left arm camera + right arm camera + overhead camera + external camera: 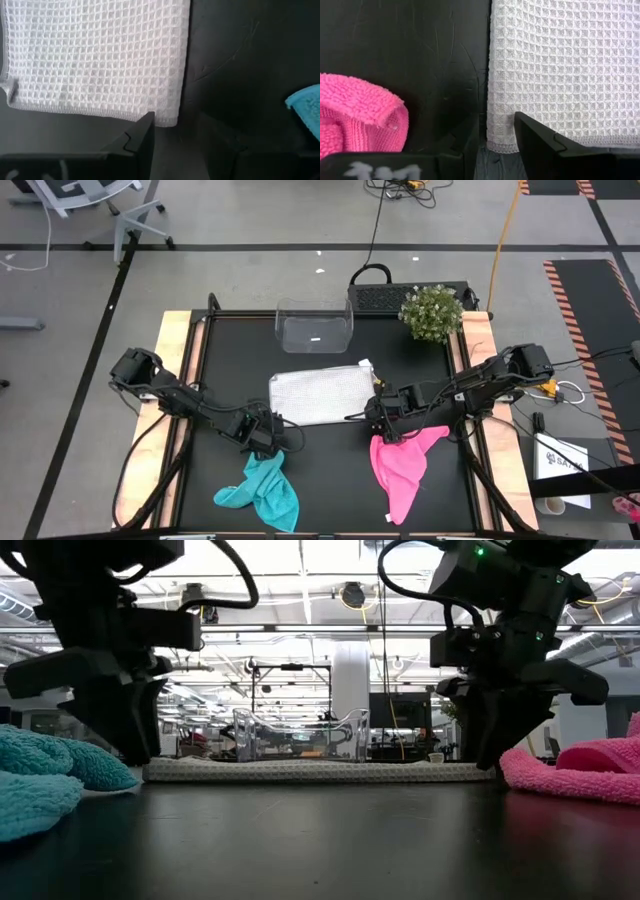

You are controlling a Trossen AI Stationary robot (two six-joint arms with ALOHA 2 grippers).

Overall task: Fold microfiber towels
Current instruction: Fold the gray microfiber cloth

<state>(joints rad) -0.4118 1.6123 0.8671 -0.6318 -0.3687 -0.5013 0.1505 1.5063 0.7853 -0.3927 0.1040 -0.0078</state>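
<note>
The grey-white waffle towel [320, 395] lies flat as a rectangle at the table's middle. The teal towel [262, 492] lies bunched at the near left and the pink towel [402, 465] bunched at the near right. My left gripper [268, 430] is low and open at the white towel's near left corner [170, 119], which lies just ahead of its fingers [142, 135]. My right gripper [382, 415] is low and open, its fingers [540, 137] standing on either side of the towel's near right corner [497, 145]. In the low view both grippers [130, 740] [500, 745] reach down to the table at the towel's two ends. My left gripper's open fingers stand at the white towel's near left corner [165, 117], coming from above. I cannot tell whether they touch it. My right gripper's open fingers straddle the near right corner [496, 142], which lies flat on the table. I cannot tell whether they touch it.
A clear plastic bin [314, 326] stands at the far middle of the table, beyond the white towel. A small potted plant [432, 312] stands at the far right corner. Bare black tabletop [330, 480] lies between the teal and pink towels.
</note>
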